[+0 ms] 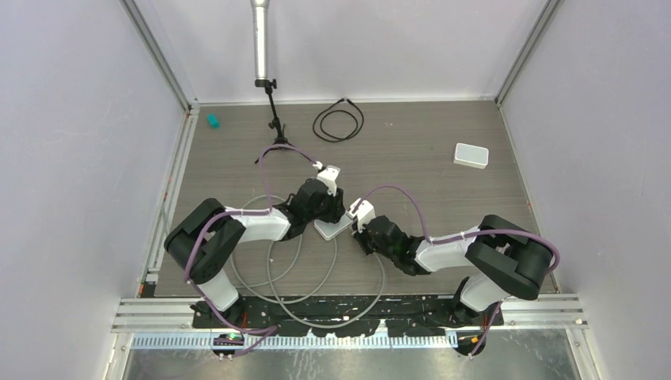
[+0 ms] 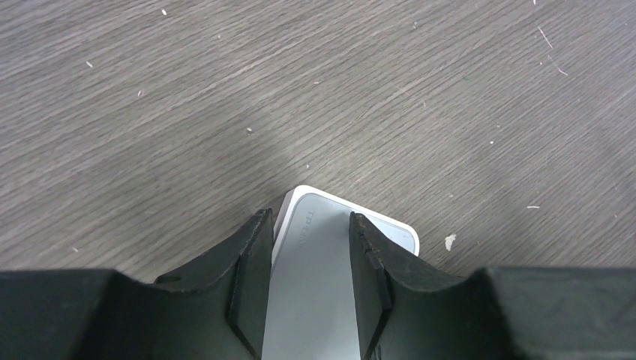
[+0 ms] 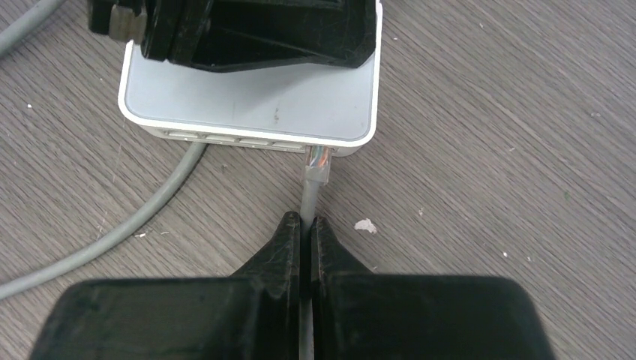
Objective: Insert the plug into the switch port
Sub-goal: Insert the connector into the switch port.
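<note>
The white switch (image 3: 255,97) lies flat on the table, its row of ports facing my right gripper. My left gripper (image 2: 307,221) stands partly open over the switch (image 2: 315,255), and its fingers seem to rest on the top face rather than clamp the sides. The clear plug (image 3: 319,161) sits with its tip at the rightmost port; how deep it is I cannot tell. My right gripper (image 3: 306,221) is shut on the plug's grey cable (image 3: 308,196) just behind the plug. In the top view both grippers meet at the switch (image 1: 332,229) mid-table.
Loops of grey cable (image 1: 316,293) lie between the arms, and one strand (image 3: 142,217) runs under the switch's left side. A second white box (image 1: 471,154) sits at the back right. A black cable coil (image 1: 339,123), a stand (image 1: 273,119) and a teal piece (image 1: 213,121) are at the back.
</note>
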